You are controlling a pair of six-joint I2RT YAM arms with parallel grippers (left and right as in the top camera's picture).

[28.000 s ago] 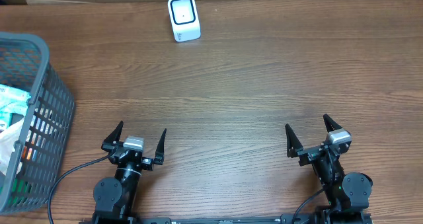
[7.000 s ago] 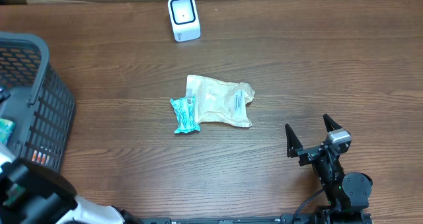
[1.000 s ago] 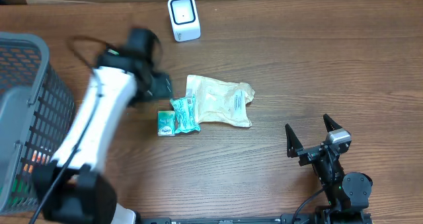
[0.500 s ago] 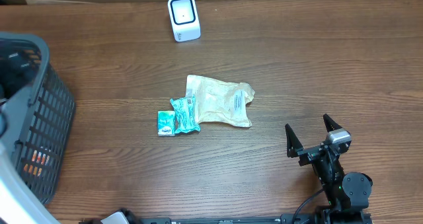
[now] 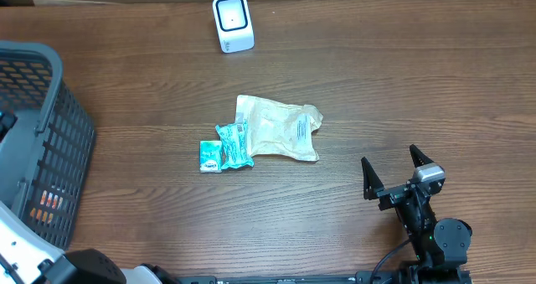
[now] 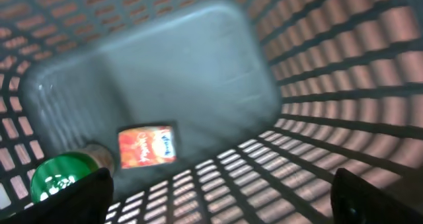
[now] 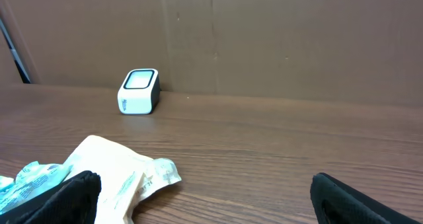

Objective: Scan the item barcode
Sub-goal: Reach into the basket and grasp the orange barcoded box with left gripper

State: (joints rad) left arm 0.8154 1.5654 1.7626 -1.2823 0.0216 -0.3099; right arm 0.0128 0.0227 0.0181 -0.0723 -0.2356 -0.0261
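The white barcode scanner (image 5: pixel 233 23) stands at the table's far edge and also shows in the right wrist view (image 7: pixel 139 90). Three items lie mid-table: a cream packet (image 5: pixel 280 129), a teal packet (image 5: pixel 235 145) and a small green-and-white box (image 5: pixel 210 156). My left gripper (image 6: pixel 221 204) hangs open inside the grey basket (image 5: pixel 42 133), above an orange packet (image 6: pixel 147 145) and a green-lidded jar (image 6: pixel 63 178), with nothing between its fingers. My right gripper (image 5: pixel 400 173) rests open and empty near the front right, facing the cream packet (image 7: pixel 122 168).
The basket's mesh walls (image 6: pixel 330 85) close round the left gripper on all sides. A white link of the left arm (image 5: pixel 25 259) crosses the lower left corner of the overhead view. A brown cardboard wall (image 7: pixel 264 32) stands behind the scanner.
The left arm has swung from above the items on the table back to the left, into the basket. The small green-and-white box stays on the table. The right arm has not moved.
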